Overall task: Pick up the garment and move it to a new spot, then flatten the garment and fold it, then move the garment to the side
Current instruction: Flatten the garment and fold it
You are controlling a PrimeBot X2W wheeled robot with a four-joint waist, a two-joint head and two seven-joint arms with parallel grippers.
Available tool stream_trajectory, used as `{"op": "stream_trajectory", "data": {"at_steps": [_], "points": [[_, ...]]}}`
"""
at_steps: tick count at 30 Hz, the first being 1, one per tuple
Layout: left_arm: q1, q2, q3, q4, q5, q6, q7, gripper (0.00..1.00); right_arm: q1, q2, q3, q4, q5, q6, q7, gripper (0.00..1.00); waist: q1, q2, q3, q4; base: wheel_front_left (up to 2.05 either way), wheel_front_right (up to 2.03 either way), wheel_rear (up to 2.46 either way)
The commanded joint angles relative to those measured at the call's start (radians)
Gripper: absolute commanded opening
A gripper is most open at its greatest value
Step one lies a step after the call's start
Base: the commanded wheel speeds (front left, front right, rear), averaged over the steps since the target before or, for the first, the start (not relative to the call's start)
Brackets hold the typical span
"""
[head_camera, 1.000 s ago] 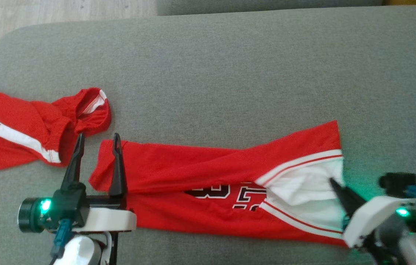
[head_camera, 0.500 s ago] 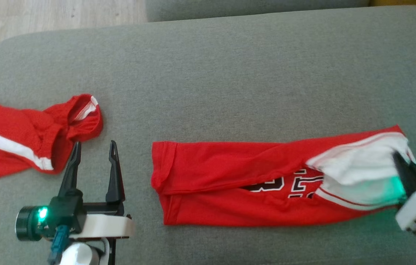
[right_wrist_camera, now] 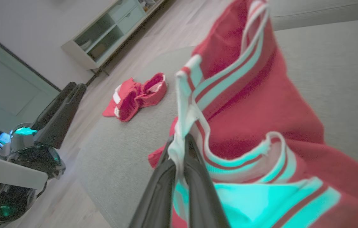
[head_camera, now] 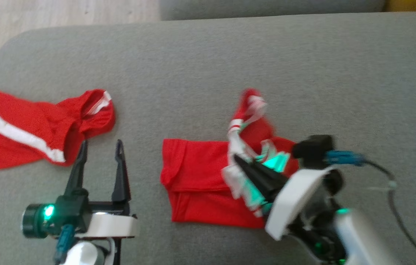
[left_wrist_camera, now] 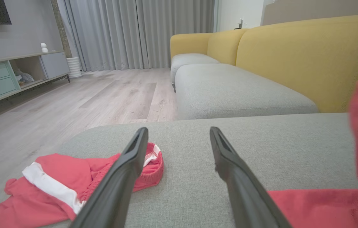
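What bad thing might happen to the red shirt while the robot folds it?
The right end effector pinches just a thin white edge of the jersey, so it might slip out. The lifted part looks bunched and twisted, so it may land crumpled. The left end effector is open beside the jersey, pressing nothing down, so the bottom layer could drag.

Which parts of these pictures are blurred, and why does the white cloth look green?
Head view: the jersey, where lifted, and the right gripper are smeared; the left gripper and the other red garment are sharp. Right wrist view: the white cloth glows green, probably from the gripper's light. Left wrist view: sharp, except the jersey at the right edge.
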Motion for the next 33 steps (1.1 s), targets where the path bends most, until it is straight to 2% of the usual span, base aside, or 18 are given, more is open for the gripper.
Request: {"op": "stream_trajectory", "data": {"at_steps": [1,5,9,10,11,12,18,22,27,31,32,33], "points": [[-0.061,0.005,0.026,-0.021,-0.001,-0.004,-0.005,1.00,-0.053,0.020,0.052,-0.001,0.015,-0.001,-0.028,0.00,0.0000,0.0000,0.017,0.029,0.00,0.00,0.00],[-0.085,-0.014,0.011,-0.001,0.002,-0.014,-0.012,1.00,-0.104,0.041,0.146,0.116,0.047,-0.001,-0.101,0.00,0.0000,0.0000,0.040,0.066,0.00,0.00,0.00],[-0.105,-0.030,0.000,0.020,0.003,-0.022,-0.022,1.00,-0.143,0.046,0.196,0.215,0.083,-0.001,-0.191,0.00,0.0000,0.0000,0.064,0.086,0.00,0.00,0.00],[-0.108,-0.033,0.000,0.025,0.003,-0.023,-0.024,1.00,-0.155,0.047,0.212,0.235,0.091,-0.001,-0.212,0.07,0.0000,0.0000,0.067,0.086,0.00,0.00,0.00],[-0.110,-0.035,0.000,0.031,0.002,-0.023,-0.027,1.00,-0.164,0.047,0.227,0.254,0.099,-0.001,-0.229,0.64,0.0000,0.0000,0.071,0.086,0.00,0.00,0.00],[-0.111,-0.037,0.001,0.035,0.001,-0.024,-0.029,1.00,-0.172,0.047,0.238,0.267,0.115,-0.001,-0.249,1.00,0.0000,0.0000,0.073,0.085,0.00,0.00,0.00],[-0.118,-0.033,0.006,0.059,-0.001,-0.027,-0.038,1.00,-0.230,0.046,0.307,0.244,0.117,-0.001,-0.395,1.00,0.0000,0.0000,0.075,0.059,0.00,0.00,0.00],[-0.116,-0.020,0.013,0.064,0.000,-0.025,-0.039,1.00,-0.236,0.001,0.266,0.184,0.063,-0.001,-0.492,1.00,0.0000,0.0000,0.060,0.029,0.00,0.00,0.00],[-0.098,0.004,0.022,0.055,0.001,-0.012,-0.029,1.00,-0.176,-0.060,0.062,0.131,-0.043,-0.001,-0.559,1.00,0.0000,0.0000,0.033,-0.014,0.00,0.00,0.00],[-0.082,0.023,0.026,0.045,0.000,-0.005,-0.016,1.00,-0.087,-0.088,-0.147,0.091,-0.115,-0.001,-0.555,1.00,0.0000,0.0000,0.019,-0.043,0.00,0.00,0.00],[-0.082,0.023,0.026,0.045,0.000,-0.005,-0.016,1.00,-0.087,-0.088,-0.147,0.091,-0.115,-0.001,-0.555,1.00,0.0000,0.0000,0.019,-0.043,0.00,0.00,0.00],[-0.078,0.027,0.027,0.043,-0.002,-0.004,-0.012,1.00,-0.062,-0.089,-0.199,0.081,-0.126,-0.001,-0.550,1.00,0.0000,0.0000,0.016,-0.049,0.00,0.00,0.00]]}}
